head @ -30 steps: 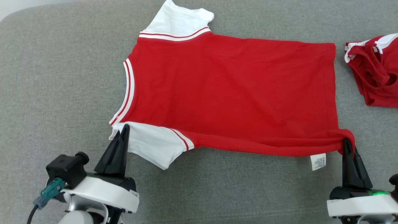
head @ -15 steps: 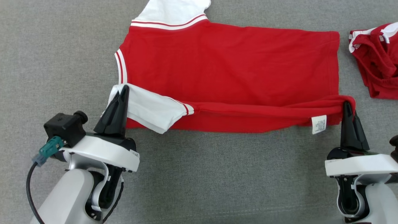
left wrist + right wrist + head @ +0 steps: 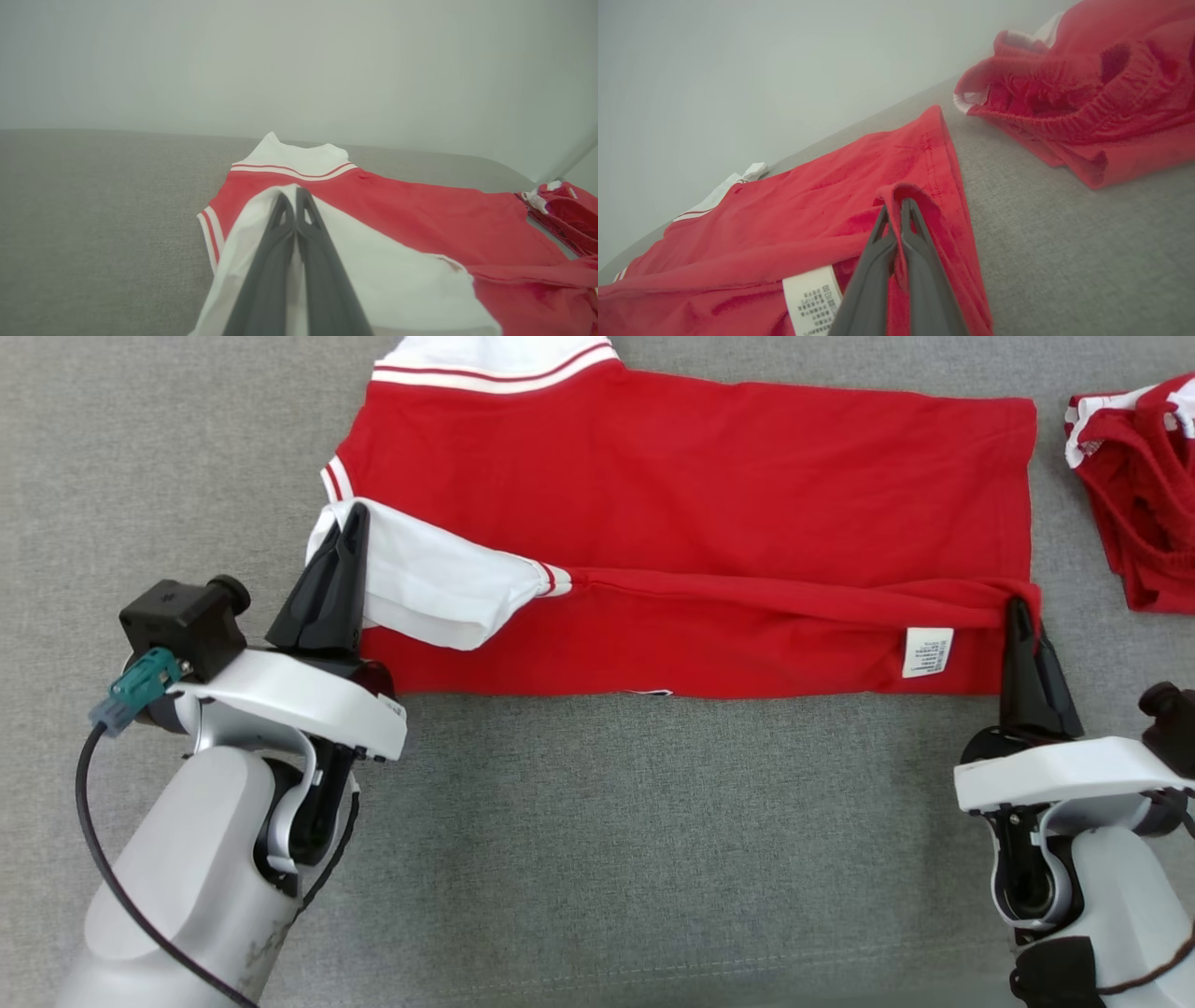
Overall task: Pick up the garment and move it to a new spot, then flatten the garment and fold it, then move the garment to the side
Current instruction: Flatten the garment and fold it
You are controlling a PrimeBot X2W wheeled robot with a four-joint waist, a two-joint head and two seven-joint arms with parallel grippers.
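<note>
The garment is a red T-shirt with white sleeves, lying sideways on the grey cushion, its near edge lifted and drawn over the body. My left gripper is shut on the white near sleeve; in the left wrist view the sleeve drapes over the closed fingers of that gripper. My right gripper is shut on the red hem corner, beside the white care label. The right wrist view has that gripper pinching the hem fold, with the label just left.
A second, crumpled red garment lies at the far right, close to the hem; in the right wrist view it is this bundle. The grey cushion stretches bare in front of the shirt, with a seam along the front edge.
Both grippers have carried the near edge of the shirt away from me over its body, so the fold now covers more of the shirt. The head camera has tilted, shifting the whole picture.
</note>
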